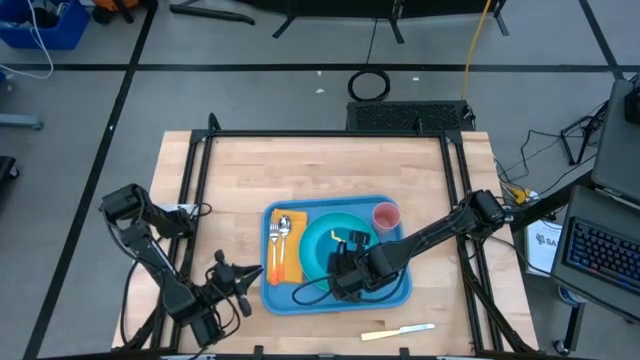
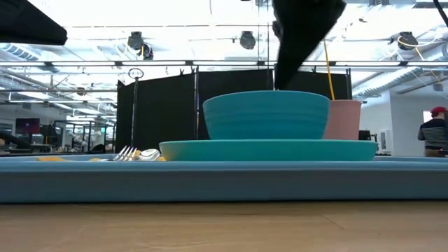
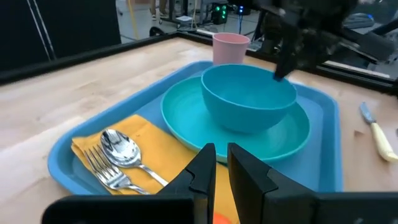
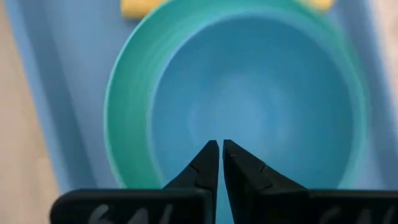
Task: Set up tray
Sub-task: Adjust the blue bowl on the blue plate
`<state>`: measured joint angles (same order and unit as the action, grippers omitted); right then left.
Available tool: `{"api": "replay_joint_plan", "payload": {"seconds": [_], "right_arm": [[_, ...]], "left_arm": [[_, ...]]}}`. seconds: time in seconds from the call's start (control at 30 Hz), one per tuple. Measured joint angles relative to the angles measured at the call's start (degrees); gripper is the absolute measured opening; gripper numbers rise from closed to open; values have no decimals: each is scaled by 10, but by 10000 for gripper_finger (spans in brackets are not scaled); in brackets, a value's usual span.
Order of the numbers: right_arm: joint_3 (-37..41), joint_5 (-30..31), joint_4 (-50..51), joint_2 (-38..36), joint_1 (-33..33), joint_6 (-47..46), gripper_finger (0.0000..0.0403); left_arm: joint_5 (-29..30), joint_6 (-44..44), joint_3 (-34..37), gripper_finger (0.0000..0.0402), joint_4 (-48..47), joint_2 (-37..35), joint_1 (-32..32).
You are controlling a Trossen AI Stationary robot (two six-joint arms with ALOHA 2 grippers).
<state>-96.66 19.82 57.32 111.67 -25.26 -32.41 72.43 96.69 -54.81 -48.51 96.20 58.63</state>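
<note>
Tray [image 1: 400,292] sits low centre of your high view on the bench [image 1: 320,170]. Nearest in the frame, a knife [image 1: 398,331] lies below it. Your left gripper [image 1: 243,272] waits at its left edge, fingers narrow, holding nothing. On it: napkin [image 1: 288,262] with fork [image 1: 276,238] and spoon [image 1: 286,226], plate [image 1: 312,240], bowl [image 3: 249,96]. Your right gripper [image 4: 220,163] hangs over the bowl, fingers nearly closed, empty. Farthest, a pink cup [image 1: 386,216].

In the high view the right arm [image 1: 420,240] hides most of the bowl [image 1: 330,255]. The right wrist view is blurred; the tray [image 4: 62,93] around the bowl runs off its edges.
</note>
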Motion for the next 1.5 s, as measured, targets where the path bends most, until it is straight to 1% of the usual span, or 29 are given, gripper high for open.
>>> {"api": "replay_joint_plan", "payload": {"seconds": [0.07, 0.3, 0.47, 0.57, 0.77, 0.97, 1.03, 1.1, 1.17, 1.27, 1.33, 1.43, 1.5], "right_arm": [[7, -28, -1, 0, 0, -6, 20], [28, -87, -9, 0, -15, -30, 53], [36, -127, -31, 1, -44, -42, 85], [36, -129, -41, 1, -63, -45, 102], [36, -82, -41, -4, -76, -57, 114], [36, -76, -40, -4, -88, -55, 110], [36, -34, -39, -6, -96, -55, 109], [36, 25, -40, -12, -105, -40, 109], [36, 57, -45, -24, -114, -32, 108], [35, 42, -87, -35, -133, -27, 92], [35, 14, -111, -35, -144, -29, 75], [35, -50, -105, -29, -145, -62, 38], [35, -63, -90, -22, -137, -72, 12]], "left_arm": [[4, -8, 0, 44, 0, 0, -6], [17, -56, 0, 44, 3, 0, -34], [47, -70, 0, 44, 7, 0, -56], [69, -70, 0, 44, 7, 0, -64], [87, -70, 0, 44, 8, 0, -78], [82, -70, 0, 44, 9, 0, -82], [82, -70, 0, 44, 9, 0, -82], [82, -70, 0, 44, 9, 0, -82], [81, -70, 0, 44, 9, 0, -82], [69, -71, 0, 44, 8, 0, -82], [64, -77, 0, 44, 8, 0, -82], [65, -78, 0, 44, 9, 0, -82], [66, -79, 0, 44, 9, 0, -83]]}}
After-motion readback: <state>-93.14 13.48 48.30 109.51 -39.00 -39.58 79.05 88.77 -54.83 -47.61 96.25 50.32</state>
